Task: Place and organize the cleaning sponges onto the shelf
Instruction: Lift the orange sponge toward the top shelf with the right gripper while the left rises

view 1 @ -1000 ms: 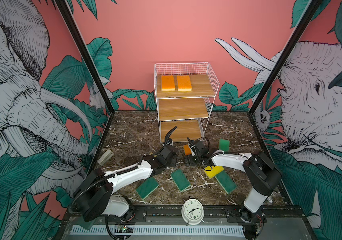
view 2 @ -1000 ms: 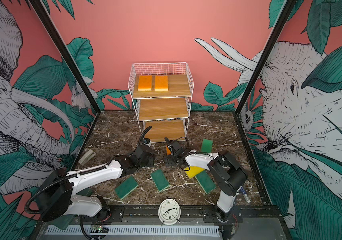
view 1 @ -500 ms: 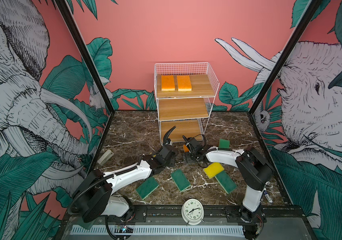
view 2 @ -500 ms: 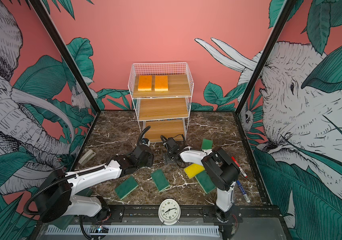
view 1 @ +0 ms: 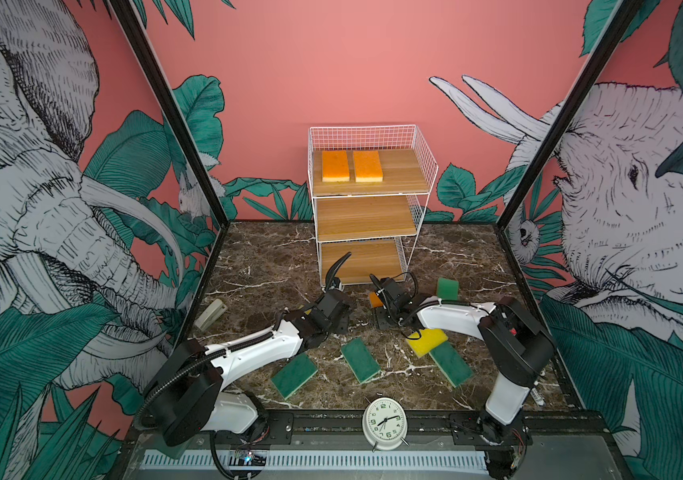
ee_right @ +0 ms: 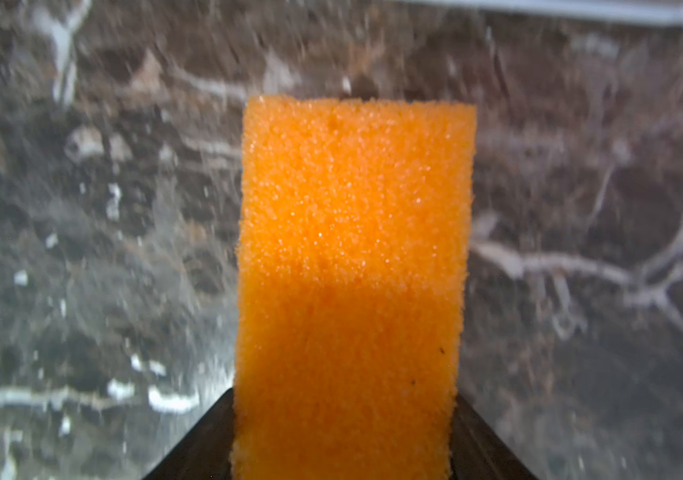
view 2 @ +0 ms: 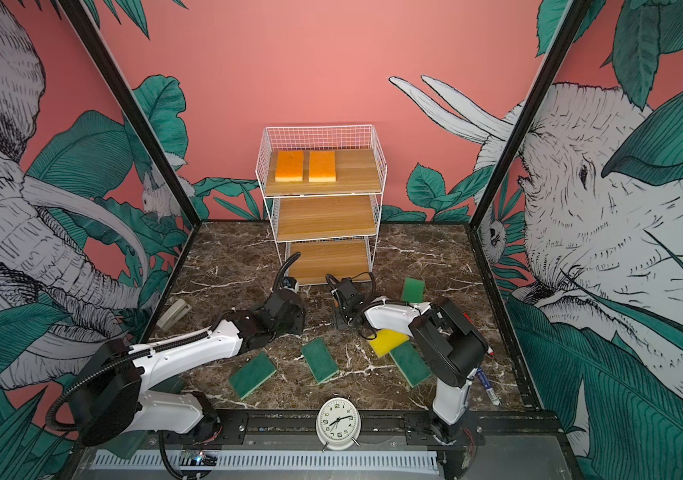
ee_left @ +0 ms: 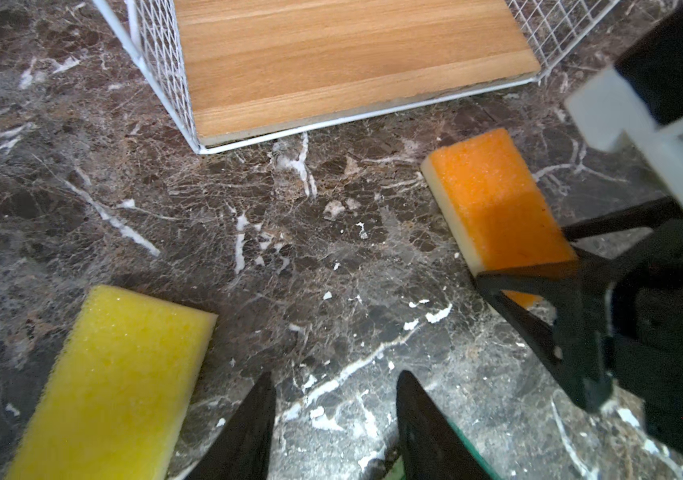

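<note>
Reaching low across the marble floor (view 1: 265, 257), both arms end just short of the shelf (view 1: 366, 216). Its top tier carries two orange sponges (view 1: 335, 165) (view 1: 368, 165); the two lower boards lie bare. Near the shelf's front edge the right gripper (ee_right: 344, 392) pinches a third orange sponge (ee_left: 493, 208) by one end, while the left gripper (ee_left: 335, 376) hangs part-open, holding nothing. Four green sponges (view 1: 294, 374) (view 1: 360, 359) (view 1: 450, 363) (view 1: 447, 288) and two yellow sponges (view 1: 427, 340) (ee_left: 115, 386) lie scattered on the floor.

Both arms stretched low and forward, left hand (ee_left: 335, 374) parted
</note>
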